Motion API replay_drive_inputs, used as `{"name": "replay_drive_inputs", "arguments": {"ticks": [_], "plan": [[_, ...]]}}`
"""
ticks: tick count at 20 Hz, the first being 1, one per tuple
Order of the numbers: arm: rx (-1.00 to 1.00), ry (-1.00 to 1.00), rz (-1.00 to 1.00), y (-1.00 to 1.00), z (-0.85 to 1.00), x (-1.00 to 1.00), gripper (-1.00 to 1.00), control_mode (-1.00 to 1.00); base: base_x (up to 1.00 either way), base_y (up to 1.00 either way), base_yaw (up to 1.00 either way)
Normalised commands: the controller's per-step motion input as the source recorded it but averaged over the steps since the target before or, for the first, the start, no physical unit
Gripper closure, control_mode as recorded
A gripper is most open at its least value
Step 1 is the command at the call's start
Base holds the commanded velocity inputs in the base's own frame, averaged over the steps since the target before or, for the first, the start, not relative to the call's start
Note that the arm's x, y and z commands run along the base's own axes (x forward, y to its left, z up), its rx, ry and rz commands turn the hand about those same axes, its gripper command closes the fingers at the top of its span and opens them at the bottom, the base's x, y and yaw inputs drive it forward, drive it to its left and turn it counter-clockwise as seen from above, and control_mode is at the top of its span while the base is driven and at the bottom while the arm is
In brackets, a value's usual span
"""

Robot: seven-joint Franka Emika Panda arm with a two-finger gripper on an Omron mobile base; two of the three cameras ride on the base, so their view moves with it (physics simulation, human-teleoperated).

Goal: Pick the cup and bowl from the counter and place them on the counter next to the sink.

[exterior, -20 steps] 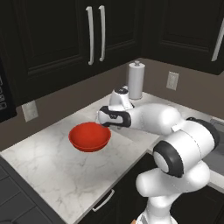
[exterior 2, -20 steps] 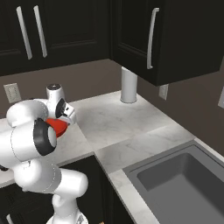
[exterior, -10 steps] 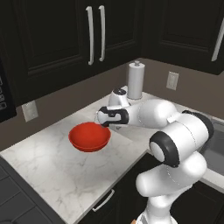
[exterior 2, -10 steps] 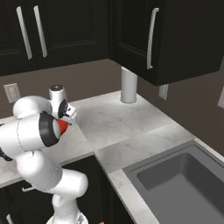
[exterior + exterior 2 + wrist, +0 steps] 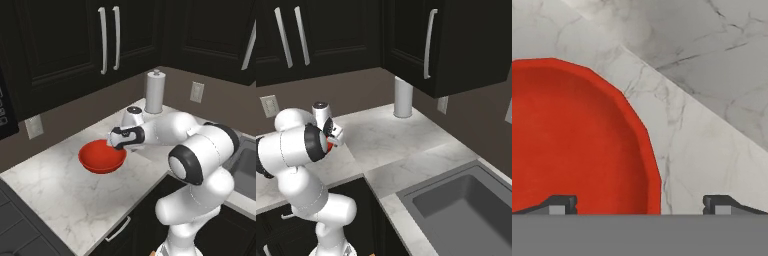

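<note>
On the white marble desk (image 5: 60, 195) with faint grey veins, the wide, shallow, glossy red round bowl (image 5: 102, 157) sits about midway from front to back. Just above its right rim hangs the gripper (image 5: 640, 204), jaws spread wide, nothing between them; one dark tip over the smooth red interior, the other over bare marble. A white cylindrical paper-towel roll (image 5: 155, 92) stands upright by the back wall. Dark grey rectangular sink (image 5: 463, 205) lies well apart.
</note>
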Motion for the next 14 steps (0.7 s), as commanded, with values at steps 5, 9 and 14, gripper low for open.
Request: {"name": "replay_drive_inputs", "arguments": {"ticks": [5, 9, 14], "plan": [[0.0, 0.0, 0.0, 0.08, -0.31, 0.0, -1.0, -1.0, 0.0, 0.0, 0.0], [0.0, 0.0, 0.0, 0.03, -0.27, 0.0, -1.0, -1.0, 0.0, 0.0, 0.0], [0.0, 0.0, 0.0, 0.01, -0.18, 0.0, -1.0, -1.0, 0.0, 0.0, 0.0]]}}
